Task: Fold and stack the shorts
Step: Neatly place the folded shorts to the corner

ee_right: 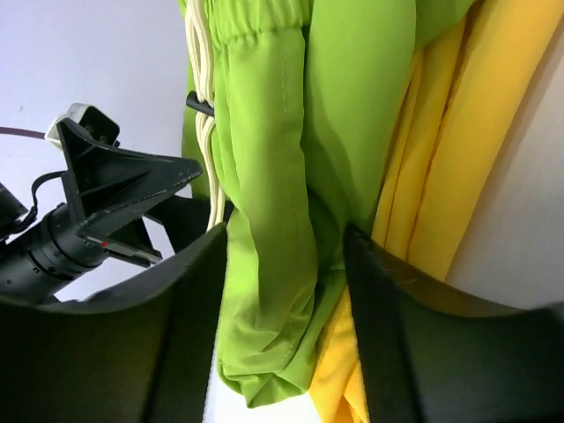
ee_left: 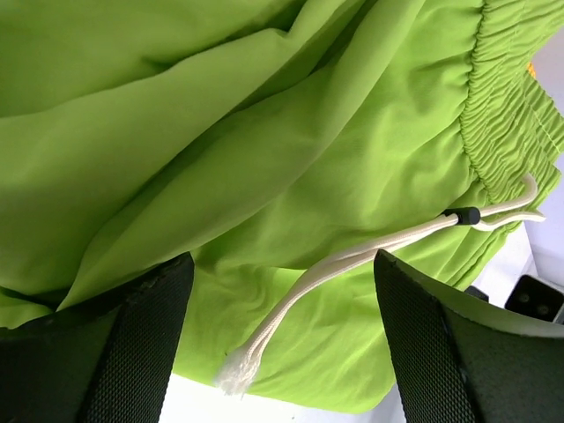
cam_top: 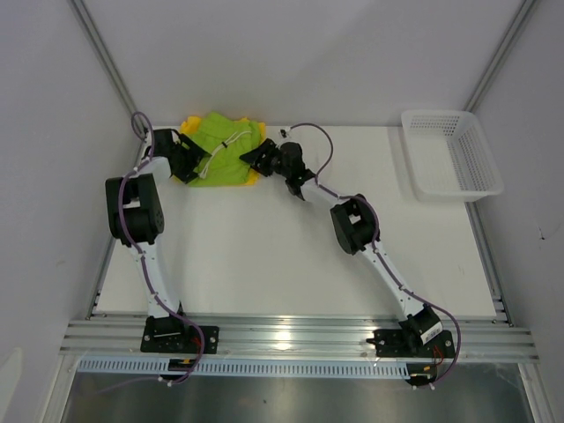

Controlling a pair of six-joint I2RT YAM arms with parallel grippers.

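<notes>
White mesh basket (cam_top: 438, 115) sits upper right of the overhead view, at the table's (cam_top: 264, 256) far right corner. Upper left, the lime green shorts (cam_top: 225, 150) lie bunched on top of the yellow shorts (cam_top: 189, 122), a gripper at each side. Left gripper (ee_left: 280, 264) is spread wide, its fingers either side of green fabric and the white drawstring (ee_left: 352, 256), gripping nothing. Right gripper (ee_right: 284, 236) stands partly spread, a green fold filling the gap, yellow cloth just beside.
</notes>
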